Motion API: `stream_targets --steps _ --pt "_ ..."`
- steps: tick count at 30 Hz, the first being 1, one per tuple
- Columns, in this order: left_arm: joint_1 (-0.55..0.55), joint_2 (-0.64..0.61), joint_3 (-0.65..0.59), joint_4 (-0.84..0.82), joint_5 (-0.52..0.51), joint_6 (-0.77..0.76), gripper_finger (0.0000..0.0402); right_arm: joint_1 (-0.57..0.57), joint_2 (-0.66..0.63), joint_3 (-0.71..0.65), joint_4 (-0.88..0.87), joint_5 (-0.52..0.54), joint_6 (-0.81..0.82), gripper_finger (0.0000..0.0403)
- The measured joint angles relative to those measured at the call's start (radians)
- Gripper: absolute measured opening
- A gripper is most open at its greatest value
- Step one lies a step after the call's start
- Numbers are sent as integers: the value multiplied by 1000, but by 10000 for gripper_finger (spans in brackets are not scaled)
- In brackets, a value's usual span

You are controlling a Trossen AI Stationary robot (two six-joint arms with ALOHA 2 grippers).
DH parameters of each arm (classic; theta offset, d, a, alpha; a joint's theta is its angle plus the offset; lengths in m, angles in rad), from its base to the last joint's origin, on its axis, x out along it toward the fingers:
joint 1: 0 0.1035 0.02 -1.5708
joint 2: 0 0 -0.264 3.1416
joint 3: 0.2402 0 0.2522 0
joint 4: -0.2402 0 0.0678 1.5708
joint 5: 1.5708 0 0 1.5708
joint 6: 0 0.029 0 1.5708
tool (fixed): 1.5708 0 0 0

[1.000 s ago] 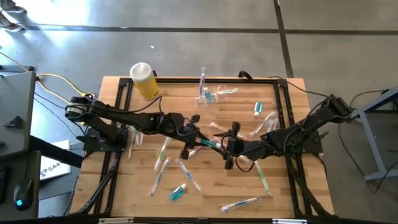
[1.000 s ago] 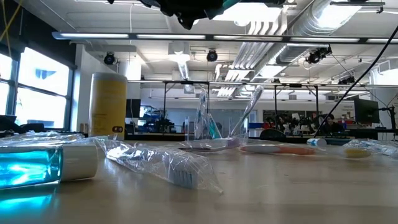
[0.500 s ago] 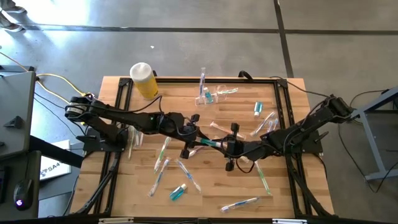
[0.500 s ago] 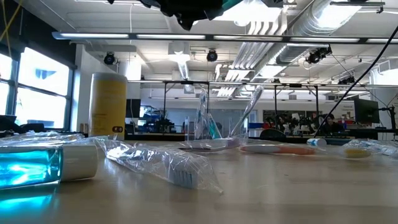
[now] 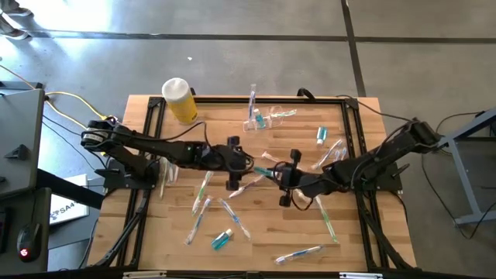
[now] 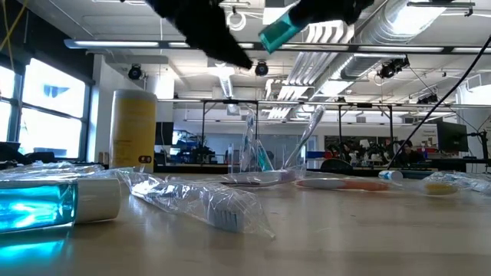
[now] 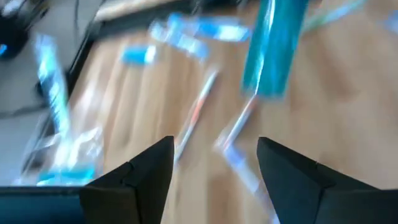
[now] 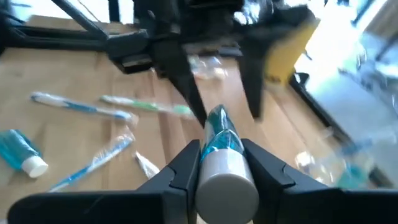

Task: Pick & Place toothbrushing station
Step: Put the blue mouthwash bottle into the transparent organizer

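Handing over a teal tube [image 5: 266,171] in mid-air above the middle of the desk [image 5: 350,242] looks like the step in hand. The right hand [image 8: 219,163] is clamped on the tube's white-capped end, the tube pointing toward the left hand [image 7: 214,163], whose fingers stand spread with nothing between them, just beside the tube's far end. Next, I judge, the right arm must carry the tube to the clear cup [image 5: 258,120] at the far side, lower it upright and clear of the toothbrush [image 5: 253,101] already standing there.
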Motion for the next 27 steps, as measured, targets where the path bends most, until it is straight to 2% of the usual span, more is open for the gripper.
stream_targets --steps 5,10,15,20,27 --pt "0 0 0 -219 -78 -36 227 -105 -8 0 -152 -38 199 82" --pt "0 0 -1 -336 -84 -121 227 -263 -12 57 -287 -180 283 82" --pt "0 0 -8 -359 -82 -175 227 -440 -6 158 -397 -283 284 82" --pt "0 0 -71 -336 -70 -192 228 -601 -6 210 -436 -383 282 82" --pt "0 0 -188 -251 -66 -240 228 -746 61 214 -376 -504 254 82"
